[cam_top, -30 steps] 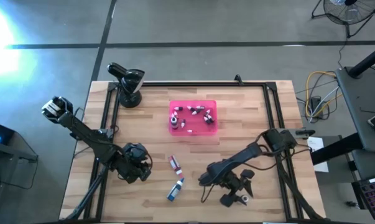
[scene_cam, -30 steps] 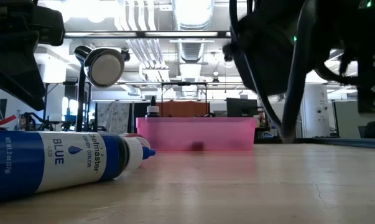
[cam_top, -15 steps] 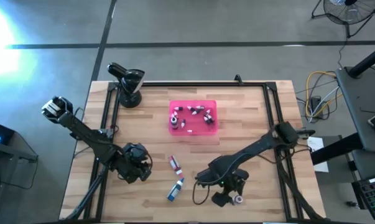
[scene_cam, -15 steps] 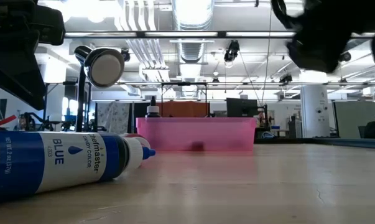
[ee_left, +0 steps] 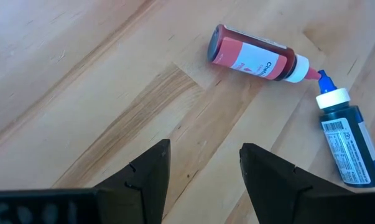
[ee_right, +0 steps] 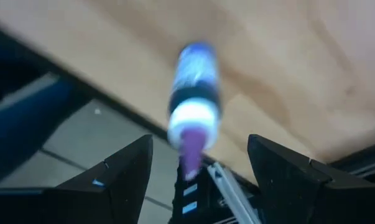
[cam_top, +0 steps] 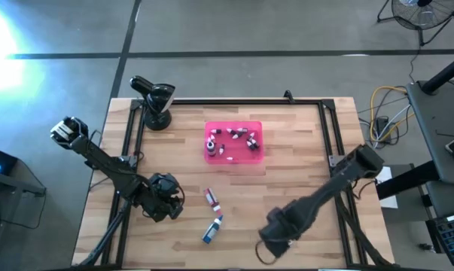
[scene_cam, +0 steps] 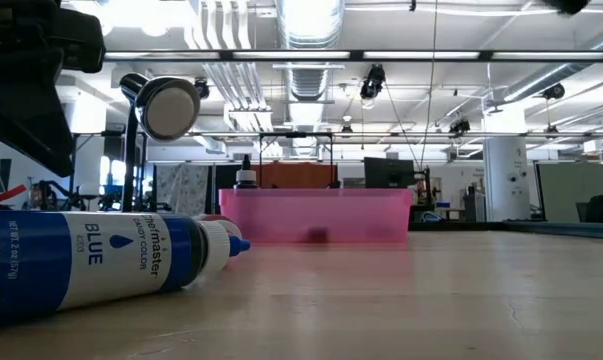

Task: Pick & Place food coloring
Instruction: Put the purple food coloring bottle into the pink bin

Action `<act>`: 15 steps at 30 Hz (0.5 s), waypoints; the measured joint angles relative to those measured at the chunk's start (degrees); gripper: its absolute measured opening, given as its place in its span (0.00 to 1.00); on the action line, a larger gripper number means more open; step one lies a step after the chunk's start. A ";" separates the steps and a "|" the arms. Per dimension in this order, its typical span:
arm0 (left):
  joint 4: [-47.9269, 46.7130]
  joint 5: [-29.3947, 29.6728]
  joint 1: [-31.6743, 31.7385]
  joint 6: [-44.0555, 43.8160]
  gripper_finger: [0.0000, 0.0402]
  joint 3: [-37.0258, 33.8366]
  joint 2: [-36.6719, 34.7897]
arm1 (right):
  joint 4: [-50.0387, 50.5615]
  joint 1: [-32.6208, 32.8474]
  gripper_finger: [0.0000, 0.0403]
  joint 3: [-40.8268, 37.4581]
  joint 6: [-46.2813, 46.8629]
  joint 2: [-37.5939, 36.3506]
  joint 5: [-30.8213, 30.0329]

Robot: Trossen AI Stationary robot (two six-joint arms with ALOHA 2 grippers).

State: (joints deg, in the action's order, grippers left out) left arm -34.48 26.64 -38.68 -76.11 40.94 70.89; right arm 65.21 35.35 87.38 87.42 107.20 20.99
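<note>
Looking down at two loose food coloring bottles on the bare wood of the table (cam_top: 302, 150), toward the front and well apart from the pink tray (cam_top: 208, 154). Got a red bottle (cam_top: 211, 199) flat on its side, long axis on a diagonal, base toward the tray and nozzle toward the front edge. Got a blue bottle (cam_top: 213, 229) just past it, nearer the front edge, also lying down. Body toward the front, white cap aimed back at the red one, so nozzle to nozzle, touching or near enough going by the left wrist view. Reads "BLUE" on the label from table height.

Spotting the left gripper (cam_top: 166, 199) to the left of that pair, near but apart. Fingers (ee_left: 147, 171) spread, nothing but wood between them.

Finding the right gripper (cam_top: 275, 235) down by the front edge, to the right of the blue bottle. Fingers (ee_right: 128, 174) wide apart here too, with a third bottle (ee_right: 193, 93) framed between them and clear of both. Pretty blurry, so only a rough read: blue body, white collar, purple tip aimed back at the camera, probably right at the table's edge with floor showing past it. Can't tell whether lying on the wood or up in the air.

Counting a bunch more little bottles (cam_top: 238, 137) jumbled inside the tray, most on their sides. Seeing one dark bottle (scene_cam: 245, 178) upright, poking above the rim in the low view.
</note>
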 joint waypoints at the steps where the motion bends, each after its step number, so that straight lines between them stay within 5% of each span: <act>1: -0.02 -0.13 0.00 0.22 0.42 0.01 0.00 | -1.08 0.94 0.64 0.15 -0.10 0.02 -0.04; 9: 0.12 -1.19 0.00 1.91 0.42 0.00 0.00 | -3.19 6.65 0.64 0.76 -7.50 0.00 -12.67; 15: 0.22 -1.26 0.00 1.96 0.42 0.01 0.00 | -1.89 8.65 0.64 0.22 -16.36 0.70 -13.68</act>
State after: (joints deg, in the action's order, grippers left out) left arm -34.26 25.39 -38.68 -74.15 40.95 70.89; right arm 63.32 44.00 87.60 71.06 107.90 7.31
